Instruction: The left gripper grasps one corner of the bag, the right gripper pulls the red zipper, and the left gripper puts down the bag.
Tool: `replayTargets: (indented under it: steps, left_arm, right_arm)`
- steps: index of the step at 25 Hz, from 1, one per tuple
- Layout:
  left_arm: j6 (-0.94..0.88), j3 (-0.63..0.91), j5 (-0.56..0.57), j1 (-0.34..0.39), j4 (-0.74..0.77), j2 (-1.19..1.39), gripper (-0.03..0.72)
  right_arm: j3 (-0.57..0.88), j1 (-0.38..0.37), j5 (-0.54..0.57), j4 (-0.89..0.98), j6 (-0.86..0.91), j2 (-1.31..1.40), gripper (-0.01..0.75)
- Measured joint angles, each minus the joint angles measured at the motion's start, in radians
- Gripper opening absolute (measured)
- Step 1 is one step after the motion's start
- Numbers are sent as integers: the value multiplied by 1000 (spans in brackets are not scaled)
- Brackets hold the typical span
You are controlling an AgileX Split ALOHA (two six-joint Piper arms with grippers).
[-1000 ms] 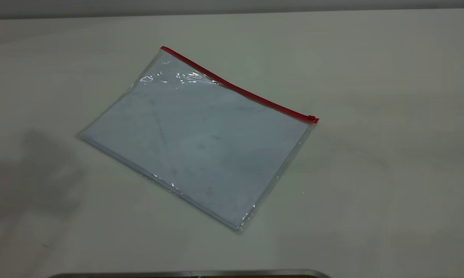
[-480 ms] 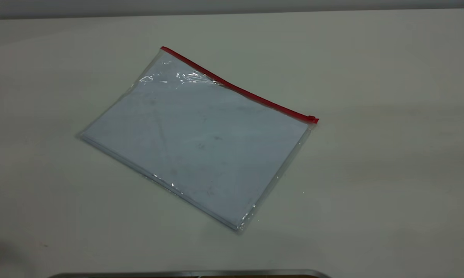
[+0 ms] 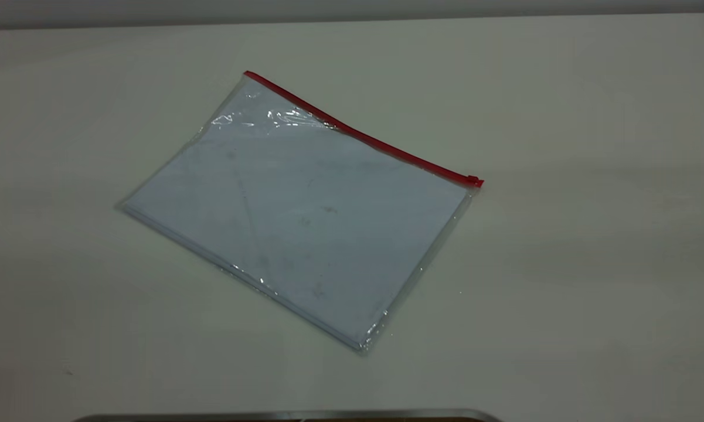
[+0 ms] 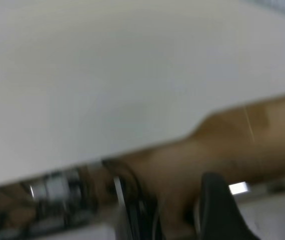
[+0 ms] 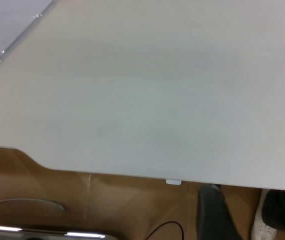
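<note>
A clear plastic bag with white paper inside lies flat on the pale table, a little left of the middle and turned askew. Its red zipper runs along the far edge as a long slanted line, from the far-left corner down to the right, and the small red slider sits at the right end of that line, at the bag's right corner. Neither gripper shows in the exterior view; both arms are off the near edge of the table. The left wrist view looks over bare table with only a dark finger showing at its border, and the left gripper is part open. The right wrist view catches an edge of the bag across bare table and a dark finger of its own, and that gripper is part open too. The bag lies away from both arms, toward the far side, its long axis running from far-left to near-right. The slider's end points toward the right arm and the far-left corner toward the left arm. Flat and unheld, with the slider at one end, the bag fits equally a zipper waiting to be pulled or one drawn across and the bag laid down.
</note>
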Motion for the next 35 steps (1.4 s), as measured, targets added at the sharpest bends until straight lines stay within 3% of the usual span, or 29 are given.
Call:
replayTargets:
  steps: [13,20,35]
  left_arm:
    - [-2,0,2,0,-6,-317,443]
    - [-2,0,5,0,-6,-334,443]
    - [-5,0,6,0,-8,-334,443]
  right_arm:
    - [0,-17,2,0,1,-141,372]
    - [0,-27,14,0,1,-386,349]
    - [0,-27,17,0,1,-390,292]
